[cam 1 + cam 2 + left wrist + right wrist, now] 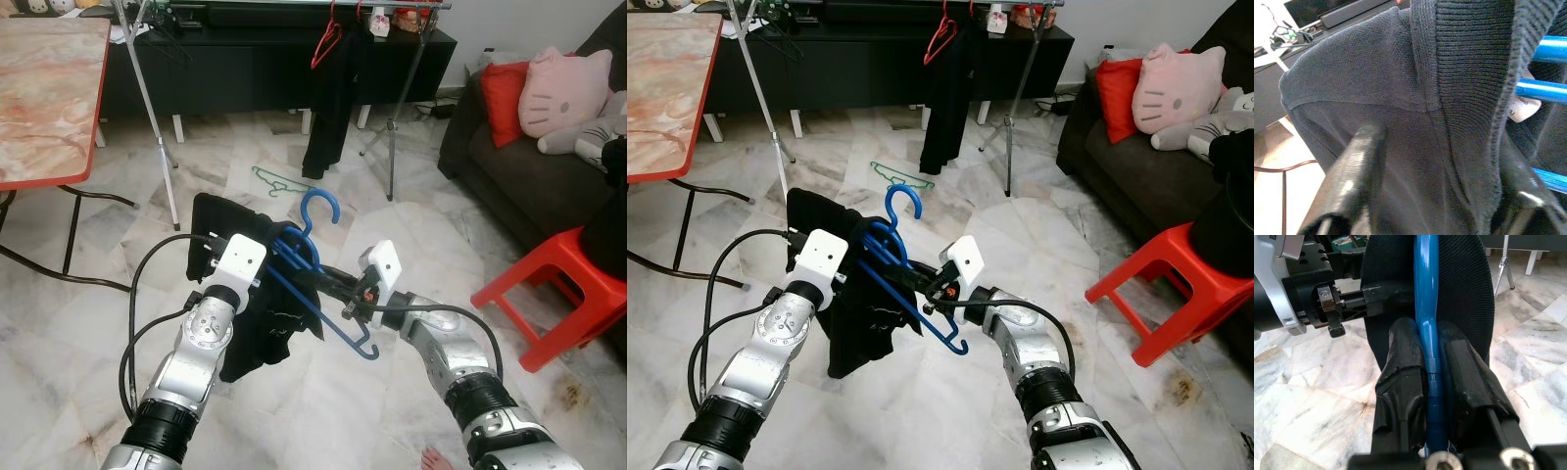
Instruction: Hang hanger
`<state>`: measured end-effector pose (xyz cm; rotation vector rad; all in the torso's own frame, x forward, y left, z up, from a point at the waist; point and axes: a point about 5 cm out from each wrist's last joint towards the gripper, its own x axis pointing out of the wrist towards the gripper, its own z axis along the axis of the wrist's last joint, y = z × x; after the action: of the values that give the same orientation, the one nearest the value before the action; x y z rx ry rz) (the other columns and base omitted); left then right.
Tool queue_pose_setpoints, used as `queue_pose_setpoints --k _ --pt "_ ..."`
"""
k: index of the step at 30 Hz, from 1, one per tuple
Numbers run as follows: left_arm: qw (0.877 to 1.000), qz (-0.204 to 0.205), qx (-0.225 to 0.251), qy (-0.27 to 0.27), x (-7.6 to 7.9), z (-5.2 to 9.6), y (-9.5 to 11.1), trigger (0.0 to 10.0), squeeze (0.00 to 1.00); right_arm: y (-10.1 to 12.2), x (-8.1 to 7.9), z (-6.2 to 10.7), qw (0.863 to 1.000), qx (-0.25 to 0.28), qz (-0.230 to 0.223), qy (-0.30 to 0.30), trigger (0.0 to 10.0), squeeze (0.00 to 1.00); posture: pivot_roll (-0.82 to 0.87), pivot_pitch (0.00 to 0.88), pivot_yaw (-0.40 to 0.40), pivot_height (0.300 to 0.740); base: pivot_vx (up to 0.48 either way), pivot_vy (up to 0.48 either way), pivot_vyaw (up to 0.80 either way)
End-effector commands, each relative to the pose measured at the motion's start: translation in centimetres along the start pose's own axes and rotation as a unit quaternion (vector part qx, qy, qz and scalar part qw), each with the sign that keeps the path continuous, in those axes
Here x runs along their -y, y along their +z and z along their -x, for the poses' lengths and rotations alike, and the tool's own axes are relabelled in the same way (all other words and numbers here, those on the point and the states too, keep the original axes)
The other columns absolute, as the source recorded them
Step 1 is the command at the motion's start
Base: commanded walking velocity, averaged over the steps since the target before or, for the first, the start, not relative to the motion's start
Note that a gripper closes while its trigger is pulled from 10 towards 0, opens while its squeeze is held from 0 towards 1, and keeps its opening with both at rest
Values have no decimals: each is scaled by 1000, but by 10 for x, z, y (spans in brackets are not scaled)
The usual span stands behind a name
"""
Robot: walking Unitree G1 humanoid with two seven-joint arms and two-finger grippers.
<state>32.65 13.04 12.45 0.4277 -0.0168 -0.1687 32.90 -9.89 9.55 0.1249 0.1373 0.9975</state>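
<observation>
Blue hanger (315, 262) pinched in the right gripper (1431, 382) — left gripper (1430, 196) clamps its black garment (257, 318).

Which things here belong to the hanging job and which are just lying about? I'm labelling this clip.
Job: blue hanger, black garment on it, right gripper clamping the hanger, left gripper on the garment, clothes rack.

Lying about: green hanger on the floor, red stool, sofa, table.
</observation>
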Motion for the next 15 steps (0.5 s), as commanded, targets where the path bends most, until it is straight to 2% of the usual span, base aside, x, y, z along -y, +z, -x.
queue_pose_setpoints --k 1,15 --pt "1000 -3 8 0 0 -3 4 0 0 11 1 1 1000 21 16 5 0 0 26 51 -151 740 0 0 0" --pt "1000 -3 7 -4 0 -3 4 0 0 8 3 4 1000 10 20 2 0 0 28 53 -149 740 0 0 0"
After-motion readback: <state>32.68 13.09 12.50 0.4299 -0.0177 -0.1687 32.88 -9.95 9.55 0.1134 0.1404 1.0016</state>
